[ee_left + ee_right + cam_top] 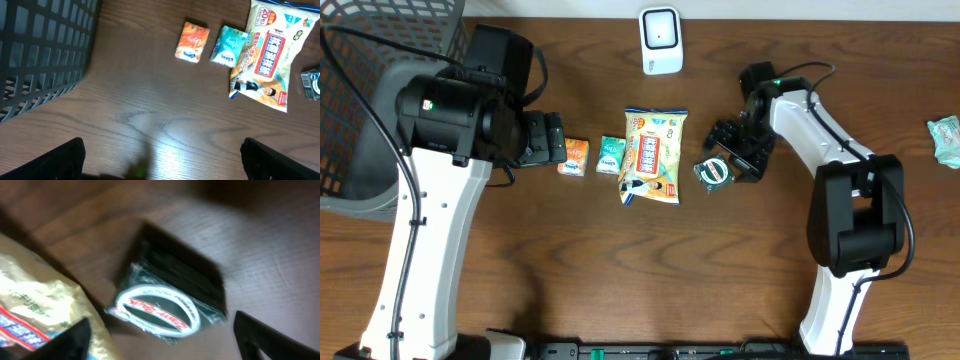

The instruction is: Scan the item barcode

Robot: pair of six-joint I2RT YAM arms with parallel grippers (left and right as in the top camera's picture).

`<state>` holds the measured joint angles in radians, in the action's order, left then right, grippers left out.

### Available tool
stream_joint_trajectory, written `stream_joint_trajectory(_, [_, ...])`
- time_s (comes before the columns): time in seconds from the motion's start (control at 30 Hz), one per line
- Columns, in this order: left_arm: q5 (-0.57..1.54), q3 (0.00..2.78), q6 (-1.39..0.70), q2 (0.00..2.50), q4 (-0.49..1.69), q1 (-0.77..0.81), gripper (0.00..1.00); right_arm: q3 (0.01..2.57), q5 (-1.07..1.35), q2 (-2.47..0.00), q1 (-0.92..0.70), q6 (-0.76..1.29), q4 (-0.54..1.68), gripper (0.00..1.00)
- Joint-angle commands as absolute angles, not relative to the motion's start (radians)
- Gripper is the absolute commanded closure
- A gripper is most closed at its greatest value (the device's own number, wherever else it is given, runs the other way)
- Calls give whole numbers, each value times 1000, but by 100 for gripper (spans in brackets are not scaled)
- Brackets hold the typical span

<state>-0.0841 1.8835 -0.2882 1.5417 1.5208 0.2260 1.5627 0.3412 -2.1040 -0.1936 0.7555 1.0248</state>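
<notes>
Yellow plastic snack bag (265,55) read "20" above red-panelled Japanese characters. The small dark wrapped packet (170,292) bore a white oval label with red script too blurred to read, and lay flat on the brown wooden table (740,260) just right of the bag. Right gripper (162,322) angled down over the packet, fingers spread wide, gripping nothing; left gripper (162,147) hung over bare wood, fingers equally wide.

The overhead camera looks straight down on the whole table (620,275). The left wrist view looks down from mid height, snack bag (267,55) at two o'clock (central in the overhead). The right wrist view sits close over the dark packet (170,297), that bag at eight o'clock.
</notes>
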Motion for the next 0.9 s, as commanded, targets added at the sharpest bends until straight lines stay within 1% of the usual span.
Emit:
stream_joint_trajectory(0.0, [-89,1880,-294,1542,1525,226,2,1538,300,-2101,-231,905,1006,11])
stream_joint_trajectory(0.1, [-89,1880,-294,1542,1525,226,2,1514,211,-2101,-260,1037,997,12])
stream_joint_trajectory(0.23, [-89,1880,-294,1542,1525,226,2,1499,201,-2101,-280,1044,958,12])
stream_joint_trajectory(0.3, [-89,1880,-294,1542,1525,226,2,1495,157,-2101,-287,1063,958,13])
stream_joint_trajectory(0.4, [-89,1880,-294,1542,1525,226,2,1477,75,-2101,-296,1108,959,16])
stream_joint_trajectory(0.53, [-89,1880,-294,1542,1525,226,2,1456,51,-2113,-305,1113,926,18])
stream_joint_trajectory(0.7, [-89,1880,-294,1542,1525,226,2,1443,56,-2117,-307,1102,904,28])
stream_joint_trajectory(0.77, [-89,1880,-293,1542,1525,226,2,1444,64,-2117,-309,1074,904,35])
stream_joint_trajectory(0.8, [-89,1880,-294,1542,1525,226,2,1444,78,-2117,-308,1063,905,40])
stream_joint_trajectory(0.83, [-89,1880,-294,1542,1525,226,2,1444,104,-2117,-308,1051,905,43])
stream_joint_trajectory(0.87, [-89,1880,-294,1542,1525,226,2,1444,130,-2117,-307,1046,905,44])
